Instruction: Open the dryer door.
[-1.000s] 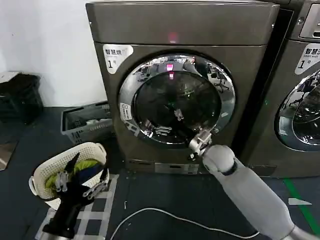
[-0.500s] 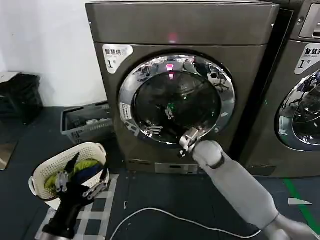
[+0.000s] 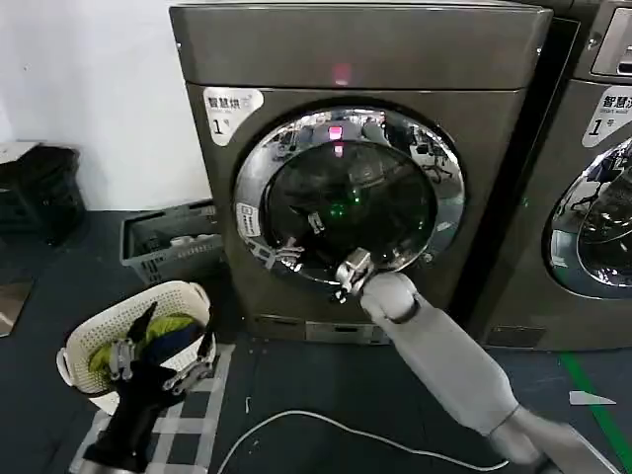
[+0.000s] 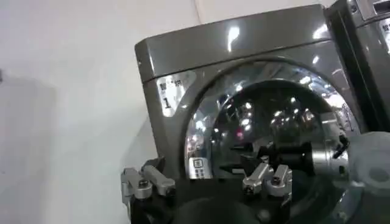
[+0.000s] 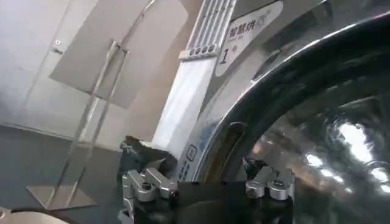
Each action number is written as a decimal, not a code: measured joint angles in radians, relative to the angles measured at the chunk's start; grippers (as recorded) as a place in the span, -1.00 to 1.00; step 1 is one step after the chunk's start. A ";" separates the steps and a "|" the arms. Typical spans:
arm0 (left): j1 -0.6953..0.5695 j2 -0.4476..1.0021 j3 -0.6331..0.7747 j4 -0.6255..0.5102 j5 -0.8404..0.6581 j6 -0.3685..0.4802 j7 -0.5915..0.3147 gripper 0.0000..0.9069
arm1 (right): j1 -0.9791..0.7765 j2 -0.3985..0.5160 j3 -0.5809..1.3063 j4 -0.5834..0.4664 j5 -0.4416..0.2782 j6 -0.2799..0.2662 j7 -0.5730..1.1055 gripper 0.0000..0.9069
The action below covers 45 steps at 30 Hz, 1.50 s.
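1. Head view: right gripper (image 3: 348,274) is at the lower edge of the dryer door (image 3: 348,196), on the chrome ring just below the glass, near bottom centre.
2. Change over the last second: the gripper slid left along the lower rim, from the lower-right of the ring to near the bottom middle. The arm swung left with it.
3. The door looks slightly different in its reflections, but the ring still sits flush on the cabinet. I'd judge the door is still shut, hinge on the right.
4. Right fingers: spread apart in the right wrist view, with the ring's edge (image 5: 286,79) running between and past them. Not clenched on anything I can make out; looks more like moving left in front of the door than a pinch.
5. Left gripper (image 3: 158,367) is parked low at near left, above the white laundry basket (image 3: 188,296), fingers splayed open, holding nothing. From its wrist view the door (image 4: 268,115) sits well ahead.
6. The door sits on the front of the left machine (image 3: 355,59); the second machine (image 3: 602,197) is to the right, untouched.
7. Meaning: opening has not begun yet. Next needs to reach the handle at the door's left edge, then pull outward.
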 joint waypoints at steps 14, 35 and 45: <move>0.005 0.002 -0.003 -0.009 -0.003 0.000 0.002 1.00 | 0.050 0.062 -0.010 -0.099 0.000 0.007 -0.023 1.00; 0.026 -0.001 -0.004 -0.022 -0.003 -0.002 0.002 1.00 | 0.101 0.110 -0.009 -0.233 0.004 0.075 -0.142 1.00; 0.036 -0.003 -0.006 -0.028 -0.003 -0.004 0.003 1.00 | 0.131 0.127 -0.013 -0.303 0.031 0.130 -0.254 1.00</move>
